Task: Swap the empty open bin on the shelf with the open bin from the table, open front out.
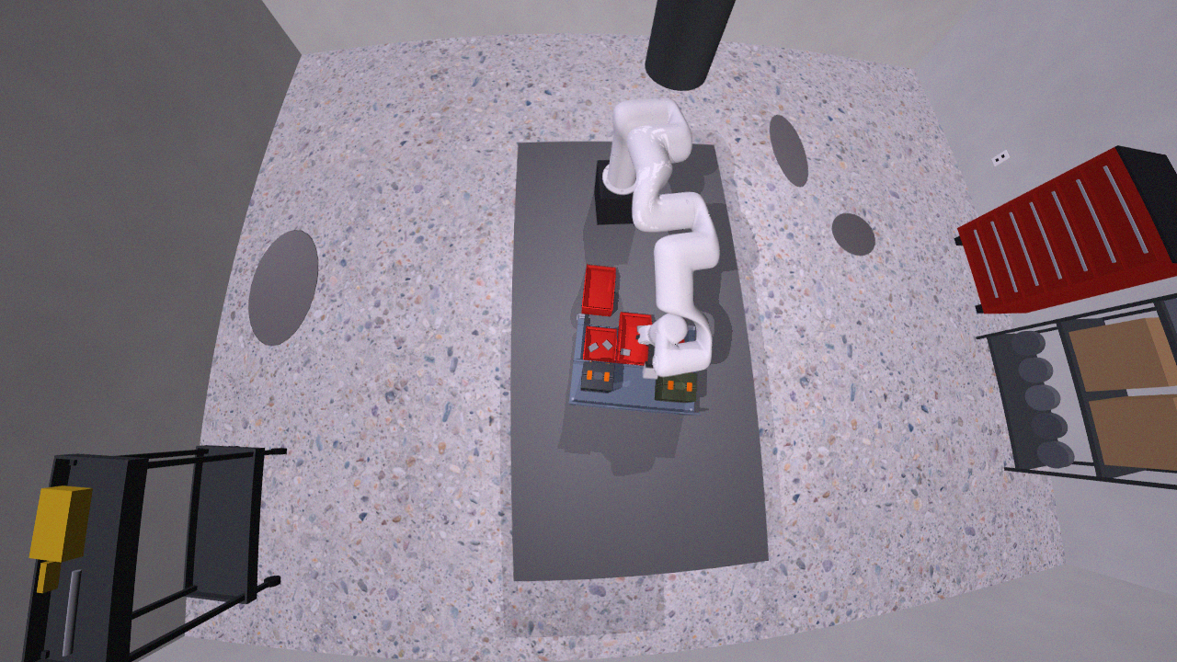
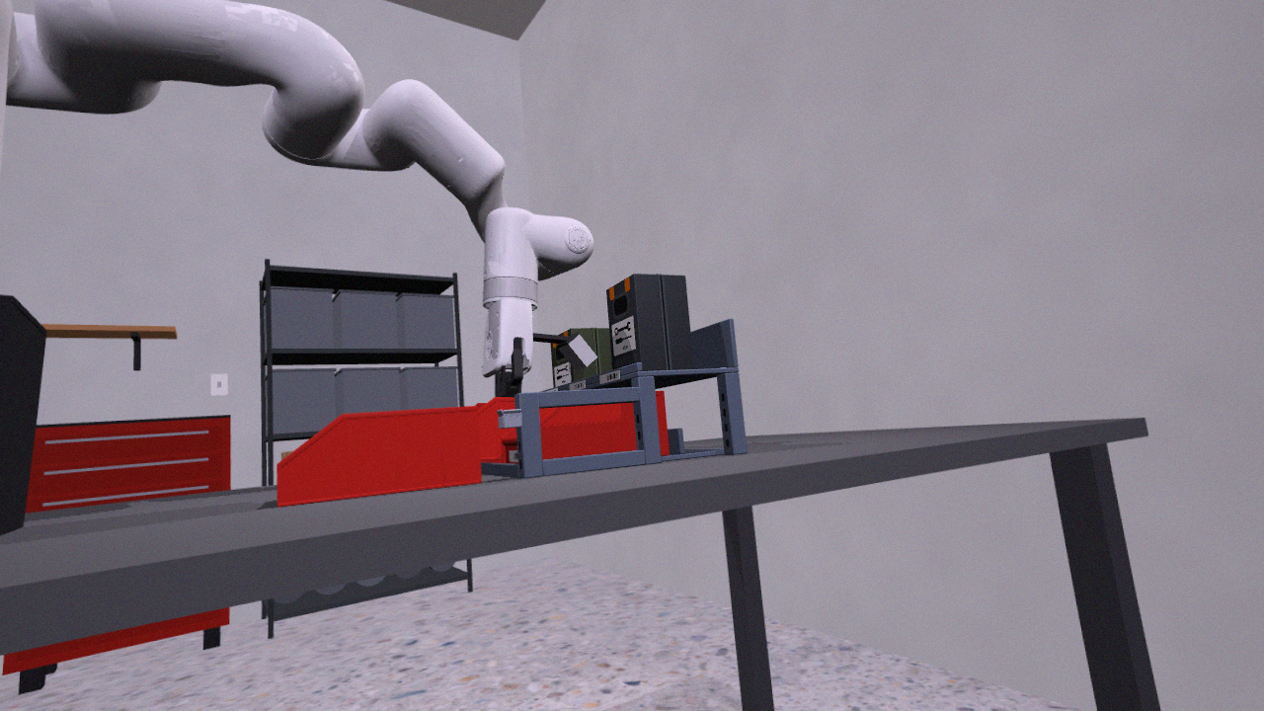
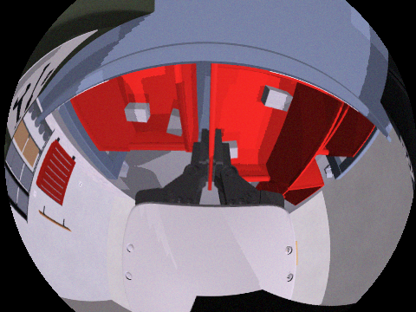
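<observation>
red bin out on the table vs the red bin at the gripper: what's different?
Contents: the table bin looks empty; the gripped bin holds grey parts.
Place: the table bin stands on the table top in front of the shelf; the gripped bin sits in the shelf's lower level.
Grip: the table bin is free; the gripper is shut on the gripped bin's side wall.
Both are red and look alike in shape.

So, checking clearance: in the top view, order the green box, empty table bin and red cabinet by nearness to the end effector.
1. Green box, right beside it.
2. Empty red bin, on the table.
3. Red cabinet, far off by the wall.
</observation>
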